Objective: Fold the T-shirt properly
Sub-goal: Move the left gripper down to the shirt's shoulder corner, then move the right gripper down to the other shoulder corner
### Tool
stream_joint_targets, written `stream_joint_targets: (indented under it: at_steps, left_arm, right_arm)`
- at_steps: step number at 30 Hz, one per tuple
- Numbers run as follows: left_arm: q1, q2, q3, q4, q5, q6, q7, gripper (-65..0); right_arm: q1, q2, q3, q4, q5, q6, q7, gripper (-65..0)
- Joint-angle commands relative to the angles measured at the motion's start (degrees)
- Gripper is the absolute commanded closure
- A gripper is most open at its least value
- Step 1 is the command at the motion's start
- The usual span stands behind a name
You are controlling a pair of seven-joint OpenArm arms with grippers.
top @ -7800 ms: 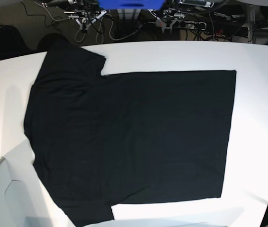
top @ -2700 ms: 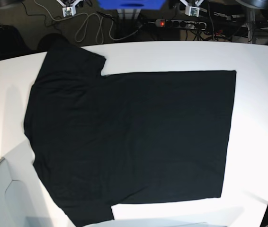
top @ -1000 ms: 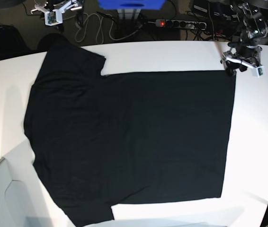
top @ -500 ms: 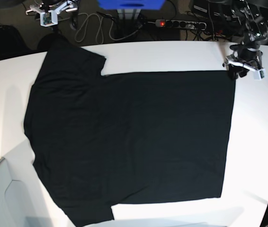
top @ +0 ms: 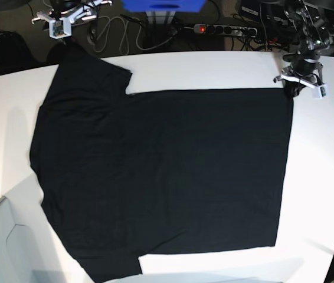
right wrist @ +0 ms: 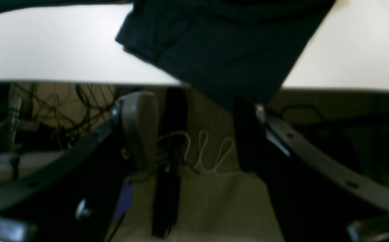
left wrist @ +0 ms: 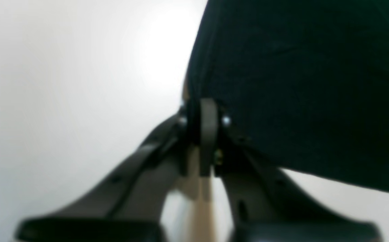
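T-shirt (top: 161, 171): I see it lying flat and spread on the white table (top: 214, 68), plain black side up. The hem runs down the base view's right side; one sleeve points to the upper left, the other to the lower left.

Left gripper (top: 292, 89): I read it as clenched on the far hem corner of the T-shirt. In the left wrist view its fingers (left wrist: 208, 134) are pressed together, with the black cloth (left wrist: 298, 84) gathered right at the tips and lifted slightly off the table there.

Right gripper (top: 61, 23): I see it released, with the jaws standing apart and nothing between them. It hangs beyond the table's far edge, above the floor cables (top: 111, 32), near the upper sleeve but not touching it.

Right wrist view: the sleeve (right wrist: 221, 47) drapes a little over the table edge, just ahead of the spread fingers (right wrist: 140, 127).

Table: white, otherwise bare around the T-shirt as far as I can see.
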Motion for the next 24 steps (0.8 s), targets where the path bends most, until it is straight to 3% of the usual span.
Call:
stream_joint_targets:
  at_steps: [1,12,19,24]
  left_arm:
    - [0.40,-0.19,0.15,0.03,1.10,0.00,2.83,0.0]
    - [0.84,-0.19,0.15,0.03,0.92,-0.17,2.83,0.0]
    - [0.92,-0.19,-0.12,0.20,1.01,-0.17,2.83,0.0]
    - [0.92,-0.19,-0.29,0.20,1.01,0.00,2.83,0.0]
  right_arm:
    - [-0.51,0.07,0.13,1.40,-0.16,0.21,1.41,-34.6]
    - [8.81,0.07,2.07,1.13,-0.16,0.21,0.62,-34.8]
    - [18.48,-0.02,7.52,-1.86,0.10,0.21,-11.51,-38.2]
    - [22.34,-0.02,9.45,-3.70,0.10,0.47,-15.91,-38.3]
